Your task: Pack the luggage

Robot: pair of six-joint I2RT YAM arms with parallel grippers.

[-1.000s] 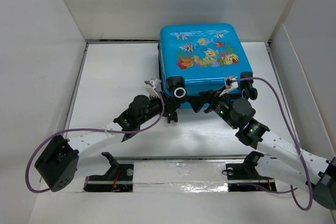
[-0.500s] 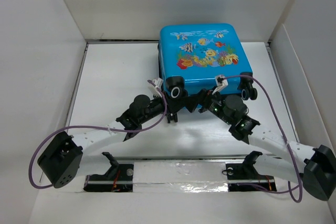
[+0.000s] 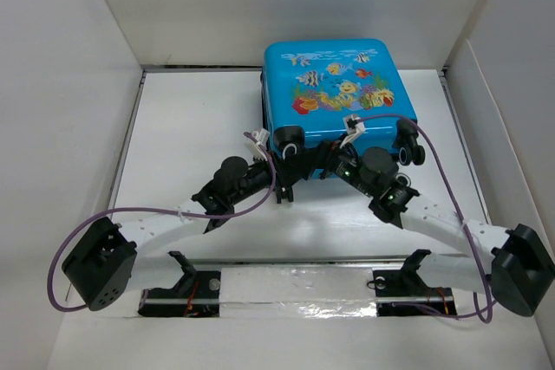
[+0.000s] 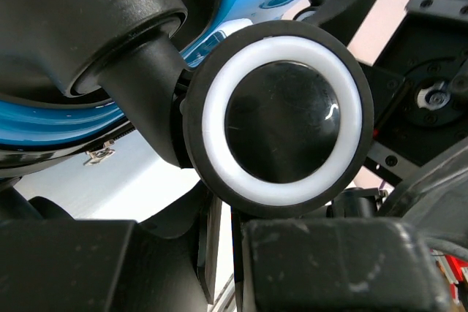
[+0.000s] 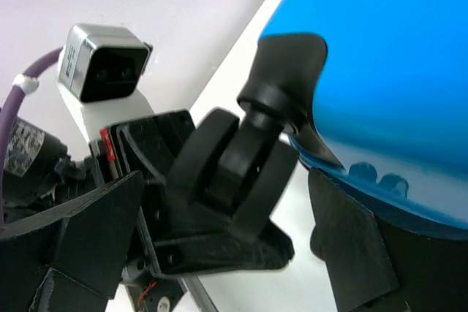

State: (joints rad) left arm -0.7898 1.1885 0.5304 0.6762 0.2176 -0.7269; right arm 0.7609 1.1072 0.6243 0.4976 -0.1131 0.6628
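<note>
Luggage lies shut and flat on the white surface, printed shell up. It sits toward the far edge and right of the middle, with its wheeled end turned to the arms. The two halves meet all along the edge that shows, so the lining is hidden and nothing tells what is inside, if anything. Whether the zip is run home is too small to read.

Farthest left, the left end effector reaches up to the near-left corner of the case. Its wrist view is almost filled by the near-left wheel, a black disc with a white ring, pressed close to the lens. The fingers are only dark blocks at the bottom edge of that view, and I cannot tell whether they clamp anything.

Just to the right, the right end effector comes in at the same corner, so the two nearly meet. Its jaws stand wide apart and hold nothing. In its wrist view they straddle the caster of that wheel without touching it, with the blue shell on the right and the left wrist camera beyond. The near-right wheel stands alone, with no finger on it.

As a judgement, the case looks closed up and the arms seem busy with positioning or standing it by the wheels. That points to a late step, though the packing itself cannot be confirmed.
</note>
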